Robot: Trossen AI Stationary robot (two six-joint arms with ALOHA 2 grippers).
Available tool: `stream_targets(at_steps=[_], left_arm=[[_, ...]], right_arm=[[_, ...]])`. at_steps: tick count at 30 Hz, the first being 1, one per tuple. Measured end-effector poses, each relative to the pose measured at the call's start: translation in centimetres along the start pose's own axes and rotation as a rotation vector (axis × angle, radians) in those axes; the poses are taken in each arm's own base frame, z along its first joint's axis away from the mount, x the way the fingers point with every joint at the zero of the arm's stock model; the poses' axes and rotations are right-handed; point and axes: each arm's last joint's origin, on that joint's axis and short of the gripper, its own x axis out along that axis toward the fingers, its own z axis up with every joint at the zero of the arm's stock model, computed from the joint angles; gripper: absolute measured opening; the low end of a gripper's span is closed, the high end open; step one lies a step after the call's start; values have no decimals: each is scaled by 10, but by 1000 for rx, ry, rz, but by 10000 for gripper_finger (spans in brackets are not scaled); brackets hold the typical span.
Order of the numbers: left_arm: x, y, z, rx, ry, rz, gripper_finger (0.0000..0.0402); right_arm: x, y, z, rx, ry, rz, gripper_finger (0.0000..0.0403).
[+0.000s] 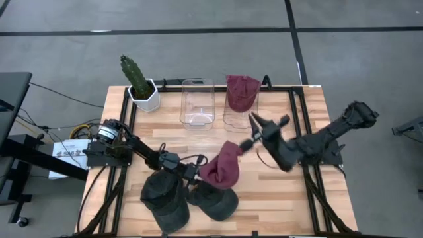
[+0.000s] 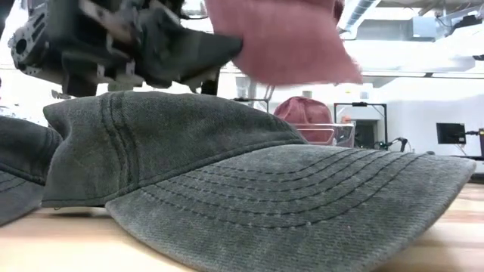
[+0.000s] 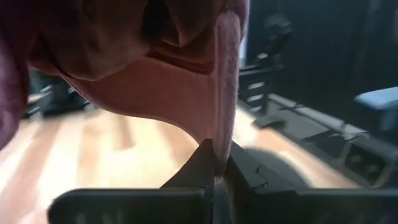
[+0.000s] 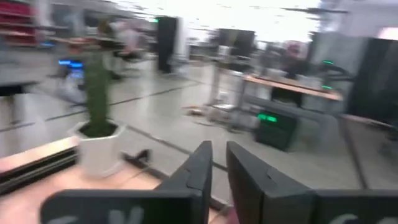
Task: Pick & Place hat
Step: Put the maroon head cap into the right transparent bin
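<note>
A maroon cap (image 1: pixel 223 165) hangs lifted above two dark grey caps (image 1: pixel 165 196) (image 1: pixel 215 203), which lie on the table's near part. My left gripper (image 1: pixel 197 173) is shut on the maroon cap. In the low view the cap (image 2: pixel 281 36) floats over the nearer grey cap (image 2: pixel 227 181), with the left gripper (image 2: pixel 162 49) beside it. A second maroon cap (image 1: pixel 241 91) sits in a clear bin at the far edge. My right gripper (image 1: pixel 256 124) is raised right of centre, shut and empty, pointing toward the far left. My left gripper pinches a thin edge of the maroon cap (image 3: pixel 222 146) between its two fingers (image 3: pixel 198 167). It comes level from the table's left. The cap is lifted clear, its inner side turned toward the wrist camera. Whether that edge is brim or crown rim, I cannot tell.
An empty clear bin (image 1: pixel 197 102) stands beside the bin with the cap (image 1: pixel 232 119) at the far edge. A cactus in a white pot (image 1: pixel 141 84) occupies the far left corner. Bare wood (image 1: pixel 291 198) lies at the near right.
</note>
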Motion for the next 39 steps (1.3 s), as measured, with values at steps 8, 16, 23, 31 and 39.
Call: stream_targets(at_steps=[8,16,23,31,39], left_arm=[[13,-20,13,38,-47,-86,14],[12,-12,9,23,-9,5,14],[11,-6,6,18,19,29,15],[10,6,0,12,79,106,15],[10,1,-1,12,84,71,15]], right_arm=[[53,36,-36,-114,38,-96,12],[34,94,-68,-299,47,116,3],[-11,120,-63,-264,22,271,1],[-54,107,-25,-132,-20,410,0],[-46,92,-19,-373,-27,58,0]])
